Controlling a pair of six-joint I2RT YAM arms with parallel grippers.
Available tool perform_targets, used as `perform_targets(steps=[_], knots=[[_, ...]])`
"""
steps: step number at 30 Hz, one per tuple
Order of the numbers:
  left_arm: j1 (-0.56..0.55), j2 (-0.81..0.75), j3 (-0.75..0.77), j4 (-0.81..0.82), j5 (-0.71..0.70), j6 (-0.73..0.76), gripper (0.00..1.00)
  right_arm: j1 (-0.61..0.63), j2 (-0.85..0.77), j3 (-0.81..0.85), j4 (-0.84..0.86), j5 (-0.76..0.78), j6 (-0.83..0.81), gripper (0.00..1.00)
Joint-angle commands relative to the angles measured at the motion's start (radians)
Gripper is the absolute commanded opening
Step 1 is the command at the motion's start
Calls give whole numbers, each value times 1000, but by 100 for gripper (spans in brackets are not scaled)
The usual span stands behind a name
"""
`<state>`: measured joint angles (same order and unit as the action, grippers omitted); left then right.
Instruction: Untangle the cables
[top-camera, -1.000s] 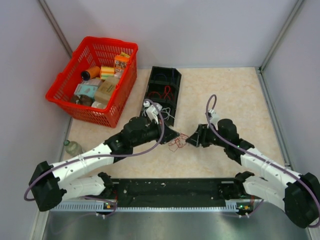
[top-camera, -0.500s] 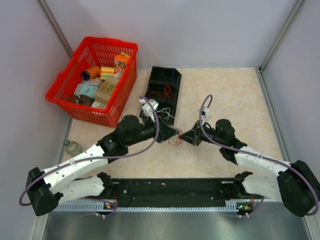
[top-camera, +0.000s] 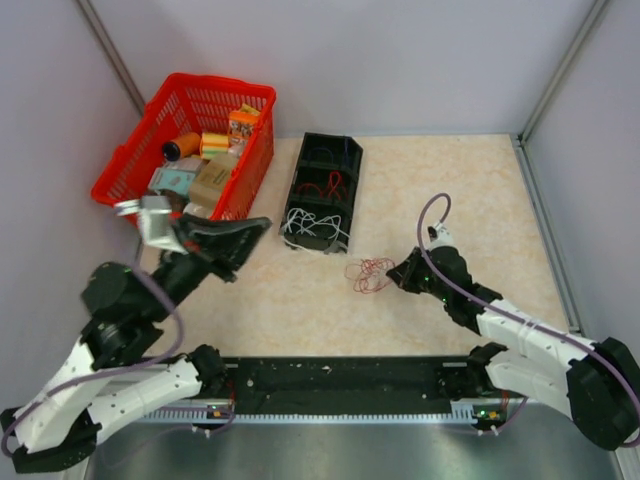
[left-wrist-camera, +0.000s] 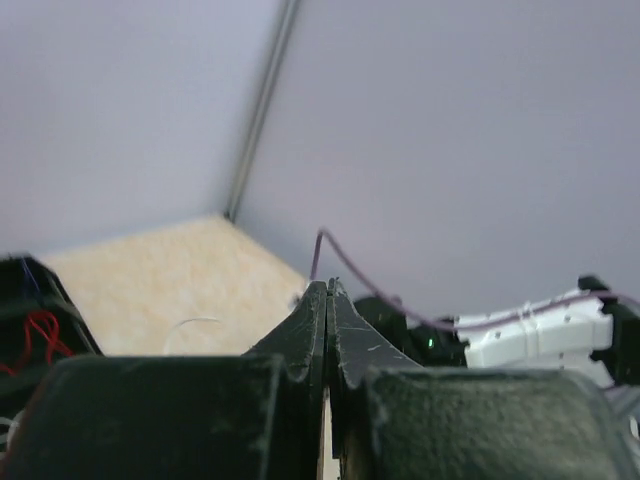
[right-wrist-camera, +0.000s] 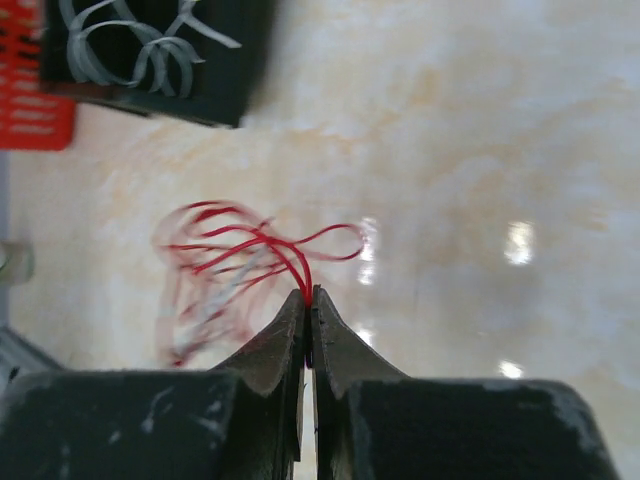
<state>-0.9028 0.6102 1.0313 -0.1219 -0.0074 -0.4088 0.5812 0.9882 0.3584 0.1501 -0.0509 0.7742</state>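
Only wrist cam: R pincer (right-wrist-camera: 307, 296) nips red cable (right-wrist-camera: 245, 250).

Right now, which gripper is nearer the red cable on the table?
Right. The right gripper is shut on the red cable; the left gripper hangs by the red basket, far left of the cable.

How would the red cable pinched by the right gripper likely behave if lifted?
Probably floppy: the red cable lies in thin loose loops, so it should droop from the right gripper. Likely light, given how fine the wire looks. It may slip, since only a few strands sit between the shut jaws.
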Motion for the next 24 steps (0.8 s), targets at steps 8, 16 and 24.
perform_targets(steps=[8, 16, 24], knots=[[4, 41, 416, -128, -126, 206, 0, -141, -58, -33, -178, 156, 45, 0], [4, 239, 236, -207, -128, 7, 39, -133, -140, -10, -126, -117, -101, 0], [4, 411, -223, 241, 122, -139, 69, -133, -263, 86, -245, -251, -10, 0]])
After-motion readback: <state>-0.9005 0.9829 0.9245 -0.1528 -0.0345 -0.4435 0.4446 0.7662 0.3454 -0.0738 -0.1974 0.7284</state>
